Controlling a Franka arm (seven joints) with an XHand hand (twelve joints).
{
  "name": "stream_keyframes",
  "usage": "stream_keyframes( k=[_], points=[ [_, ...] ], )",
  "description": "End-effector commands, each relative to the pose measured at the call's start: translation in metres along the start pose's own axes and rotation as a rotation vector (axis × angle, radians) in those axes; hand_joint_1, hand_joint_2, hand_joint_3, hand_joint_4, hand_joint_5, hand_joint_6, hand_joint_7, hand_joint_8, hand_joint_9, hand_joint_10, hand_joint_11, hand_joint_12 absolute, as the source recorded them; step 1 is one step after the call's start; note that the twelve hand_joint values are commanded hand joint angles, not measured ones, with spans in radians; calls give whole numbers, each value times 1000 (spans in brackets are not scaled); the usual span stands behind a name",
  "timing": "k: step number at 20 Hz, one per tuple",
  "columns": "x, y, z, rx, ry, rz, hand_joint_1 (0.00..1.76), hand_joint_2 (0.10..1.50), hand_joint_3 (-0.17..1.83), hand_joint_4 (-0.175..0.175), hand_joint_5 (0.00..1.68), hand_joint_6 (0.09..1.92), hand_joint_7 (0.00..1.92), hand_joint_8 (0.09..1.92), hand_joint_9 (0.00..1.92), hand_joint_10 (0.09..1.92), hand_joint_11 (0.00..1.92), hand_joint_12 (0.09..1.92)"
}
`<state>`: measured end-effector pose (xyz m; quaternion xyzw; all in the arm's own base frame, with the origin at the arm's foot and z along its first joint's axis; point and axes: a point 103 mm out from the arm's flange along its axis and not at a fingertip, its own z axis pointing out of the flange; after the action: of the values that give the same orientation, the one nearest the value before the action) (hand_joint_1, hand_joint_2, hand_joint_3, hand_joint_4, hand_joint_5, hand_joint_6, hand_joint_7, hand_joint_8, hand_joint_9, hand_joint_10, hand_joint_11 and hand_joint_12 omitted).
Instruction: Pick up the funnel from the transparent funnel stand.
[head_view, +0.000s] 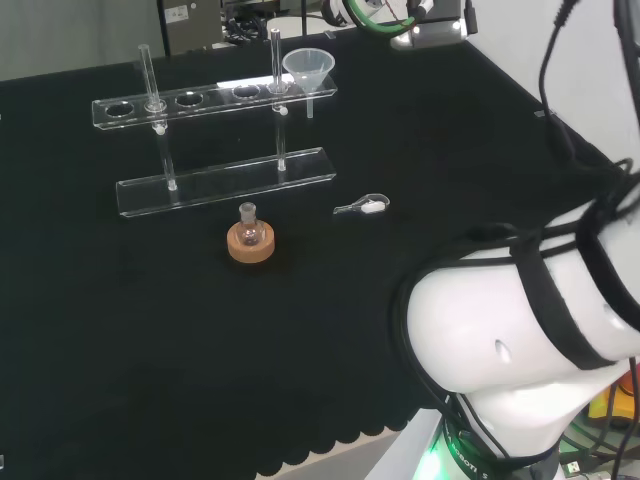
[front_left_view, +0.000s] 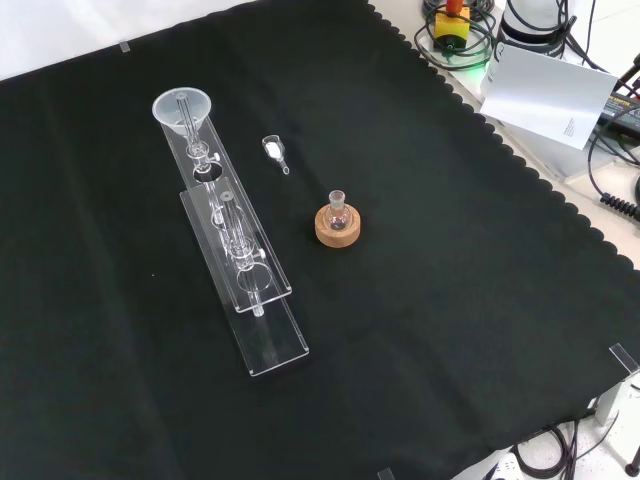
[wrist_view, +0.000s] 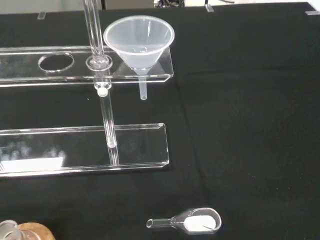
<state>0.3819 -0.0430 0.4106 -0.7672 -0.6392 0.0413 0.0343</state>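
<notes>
A clear funnel (head_view: 308, 68) sits upright in the right end hole of the transparent funnel stand (head_view: 215, 102) in the head view, its stem hanging below the top shelf. In the front view the funnel (front_left_view: 182, 108) is at the stand's (front_left_view: 240, 270) far end. The wrist view looks at the funnel (wrist_view: 139, 43) seated in the stand's top shelf (wrist_view: 30, 64), next to an upright glass post. The arm's white links (head_view: 520, 330) fill the head view's lower right.
A small round flask on a cork ring (head_view: 250, 241) stands in front of the stand's base plate (head_view: 225, 181). A little glass scoop with white powder (head_view: 364, 207) lies to its right in the head view; the scoop (wrist_view: 192, 221) is also near in the wrist view.
</notes>
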Motion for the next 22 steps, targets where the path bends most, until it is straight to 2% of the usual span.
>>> stream_keyframes(
  k=[1, 6, 13, 22],
  points=[
    [-12, 81, 14, 41, -44, -21, 521, 939, 200, -5, 175, 87, 59, 585, 179, 689, 0, 1267],
    [-7, 123, 25, 92, -60, -18, 573, 906, 201, -8, 174, 87, 65, 604, 194, 699, 0, 1289],
    [1, 172, 42, 173, -90, -81, 644, 836, 256, -7, 175, 87, 124, 654, 254, 707, 0, 1366],
    [16, 191, 62, 240, -94, -130, 703, 680, 512, -16, 274, 87, 200, 686, 355, 690, 0, 1390]
  ],
)
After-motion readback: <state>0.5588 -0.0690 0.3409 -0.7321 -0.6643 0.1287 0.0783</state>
